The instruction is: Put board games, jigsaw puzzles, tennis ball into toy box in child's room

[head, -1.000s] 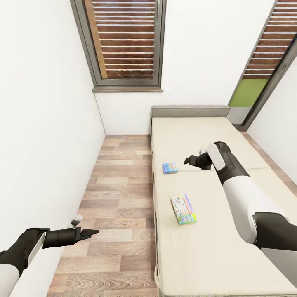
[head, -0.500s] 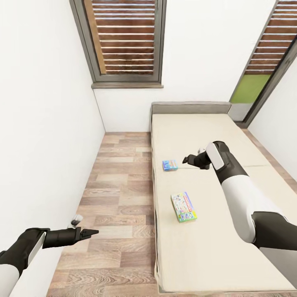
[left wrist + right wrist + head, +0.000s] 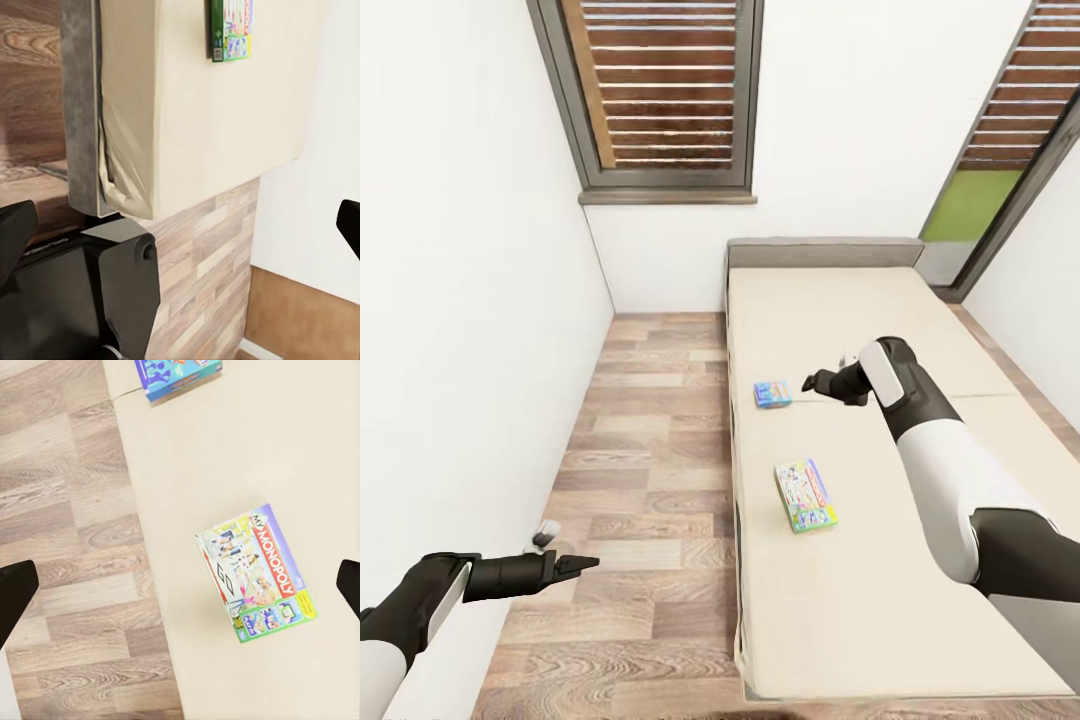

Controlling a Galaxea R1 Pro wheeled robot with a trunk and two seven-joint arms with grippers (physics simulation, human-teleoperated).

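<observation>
The right claw (image 3: 812, 381), fingers spread wide and empty, hangs high over the bed, with the small light blue cartoon game box (image 3: 772, 393) farther off ahead.

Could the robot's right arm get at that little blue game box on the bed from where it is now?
Probably yes. The right pincer hangs high over the bed, with the blue game box farther off ahead. The Monopoly box lies nearer the robot, out of the way.
</observation>
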